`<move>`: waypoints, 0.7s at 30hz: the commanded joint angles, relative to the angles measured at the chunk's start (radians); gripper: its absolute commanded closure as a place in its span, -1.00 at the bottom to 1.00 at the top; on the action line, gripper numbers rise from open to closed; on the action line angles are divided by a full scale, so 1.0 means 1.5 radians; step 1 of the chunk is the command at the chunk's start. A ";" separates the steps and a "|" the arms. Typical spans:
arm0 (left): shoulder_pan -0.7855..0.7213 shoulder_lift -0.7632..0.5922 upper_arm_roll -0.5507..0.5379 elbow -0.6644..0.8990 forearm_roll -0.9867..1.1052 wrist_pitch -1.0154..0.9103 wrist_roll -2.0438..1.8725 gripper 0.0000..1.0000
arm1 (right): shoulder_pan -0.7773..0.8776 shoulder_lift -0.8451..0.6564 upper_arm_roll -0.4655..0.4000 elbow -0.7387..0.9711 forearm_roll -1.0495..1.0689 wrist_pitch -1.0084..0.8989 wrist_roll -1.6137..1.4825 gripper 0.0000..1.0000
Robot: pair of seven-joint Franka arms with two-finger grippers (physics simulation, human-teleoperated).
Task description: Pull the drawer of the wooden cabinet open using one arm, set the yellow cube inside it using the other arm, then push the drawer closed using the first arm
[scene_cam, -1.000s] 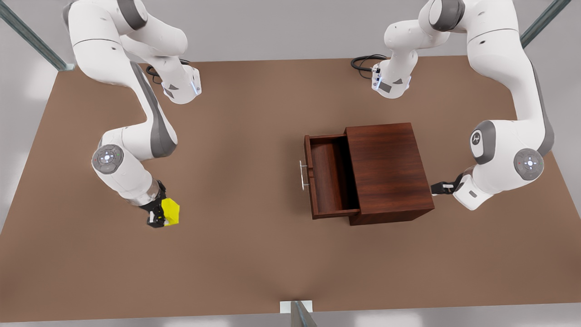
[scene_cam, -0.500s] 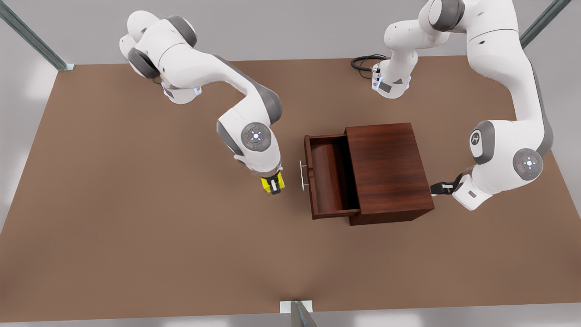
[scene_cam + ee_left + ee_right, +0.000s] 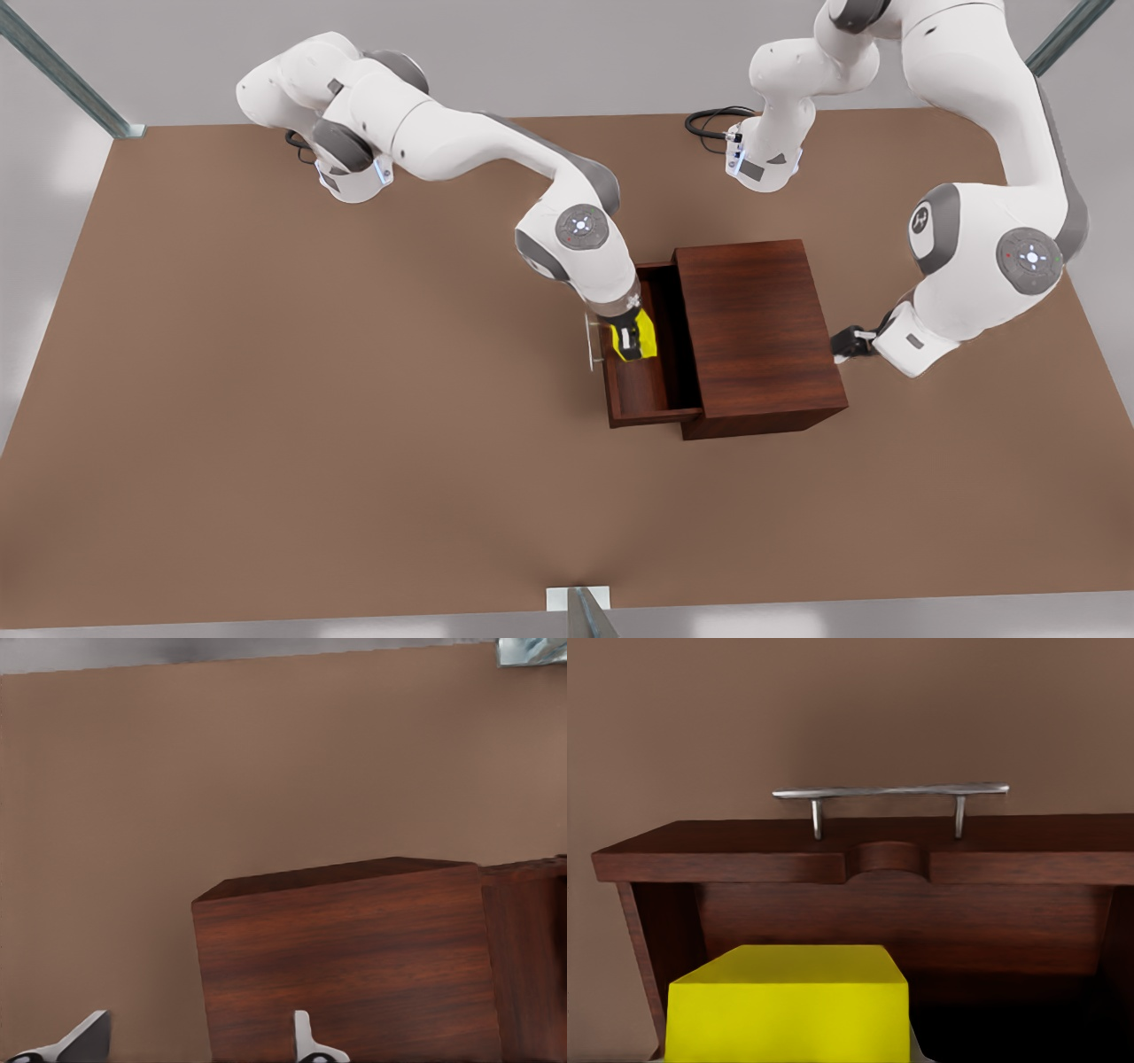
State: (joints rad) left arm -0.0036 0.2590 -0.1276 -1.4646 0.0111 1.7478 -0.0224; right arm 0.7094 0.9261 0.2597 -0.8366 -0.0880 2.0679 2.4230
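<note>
Since before, our right gripper (image 3: 633, 340) has carried the yellow cube (image 3: 640, 335), clamped by its flat sides and looking light and rigid, over the open drawer (image 3: 651, 390) just beneath it, while our left gripper (image 3: 843, 344) waits spread empty behind the wooden cabinet (image 3: 753, 328).

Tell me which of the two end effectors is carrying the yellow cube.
The right end effector, poised over the open drawer, is shut on the yellow cube. The left end effector waits open behind the wooden cabinet, holding nothing.

Even soft light, no glare; faint shadow under cabinet (image 3: 753, 328); wrist views slightly soft.
</note>
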 commanded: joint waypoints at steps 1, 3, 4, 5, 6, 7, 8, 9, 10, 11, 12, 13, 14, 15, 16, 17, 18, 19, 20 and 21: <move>-0.023 -0.012 -0.001 0.032 0.005 -0.090 -0.038 -1.00 | 0.007 0.011 -0.005 0.012 0.006 0.064 0.207 -0.28; -0.080 -0.002 -0.004 0.049 0.007 -0.089 -0.039 -1.00 | 0.007 0.011 -0.005 0.013 0.006 0.072 0.206 -1.00; -0.105 0.007 -0.005 0.067 0.006 -0.087 -0.077 -1.00 | 0.005 0.006 -0.006 0.013 0.004 0.063 0.204 -1.00; -0.141 0.024 -0.005 0.077 0.020 -0.083 -0.133 -1.00 | -0.016 -0.014 -0.008 0.011 -0.001 0.004 0.198 -1.00; -0.184 0.038 -0.004 0.083 0.064 -0.083 -0.196 -1.00 | -0.057 -0.055 0.005 0.004 0.005 -0.049 0.160 -1.00; -0.203 0.057 -0.005 0.102 0.080 -0.082 -0.252 -1.00 | -0.139 -0.087 0.061 -0.022 0.007 -0.109 0.117 -1.00; -0.209 0.064 -0.005 0.106 0.080 -0.076 -0.257 -1.00 | -0.252 -0.158 0.124 -0.119 0.003 -0.162 0.043 -1.00; -0.218 0.066 -0.005 0.110 0.080 -0.070 -0.258 -1.00 | -0.354 -0.240 0.168 -0.233 0.004 -0.185 -0.038 -1.00; -0.250 0.080 -0.005 0.131 0.080 -0.070 -0.344 -1.00 | -0.503 -0.274 0.257 -0.273 0.003 -0.272 -0.184 -1.00; -0.282 0.090 -0.005 0.139 0.081 -0.070 -0.399 -1.00 | -0.599 -0.274 0.302 -0.269 -0.019 -0.377 -0.331 -1.00; -0.305 0.098 -0.005 0.140 0.081 -0.054 -0.445 -1.00 | -0.657 -0.273 0.304 -0.260 -0.043 -0.443 -0.495 -1.00; -0.325 0.104 -0.004 0.140 0.081 -0.035 -0.479 -1.00 | -0.700 -0.274 0.305 -0.261 -0.080 -0.457 -0.675 -1.00; -0.351 0.123 -0.004 0.150 0.081 -0.001 -0.531 -1.00 | -0.748 -0.292 0.309 -0.288 -0.089 -0.446 -0.928 -1.00; -0.378 0.169 -0.004 0.206 0.088 0.001 -0.584 -1.00 | -0.766 -0.327 0.292 -0.354 -0.114 -0.377 -1.177 -1.00; -0.387 0.184 -0.004 0.220 0.088 0.013 -0.594 -1.00 | -0.768 -0.348 0.274 -0.386 -0.114 -0.345 -1.286 -1.00; -0.409 0.205 -0.004 0.220 0.089 0.073 -0.635 -1.00 | -0.771 -0.374 0.254 -0.437 -0.111 -0.340 -1.402 -1.00; -0.419 0.220 -0.011 0.220 0.082 0.115 -0.695 -1.00 | -0.761 -0.393 0.227 -0.454 -0.111 -0.341 -1.517 -1.00; -0.437 0.237 -0.013 0.220 0.093 0.132 -0.747 -1.00 | -0.736 -0.406 0.188 -0.455 -0.111 -0.344 -1.575 -1.00; -0.456 0.252 -0.010 0.220 0.146 0.135 -0.807 -1.00 | -0.695 -0.406 0.140 -0.455 -0.092 -0.345 -1.578 -1.00; -0.475 0.274 -0.009 0.220 0.153 0.152 -0.858 -1.00 | -0.681 -0.401 0.099 -0.434 -0.079 -0.363 -1.536 -1.00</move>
State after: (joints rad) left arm -0.6973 0.6506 -0.1419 -1.1369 0.1877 1.8440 -0.5422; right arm -0.3323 0.3303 0.4537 -1.4896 -0.2215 1.5815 1.5887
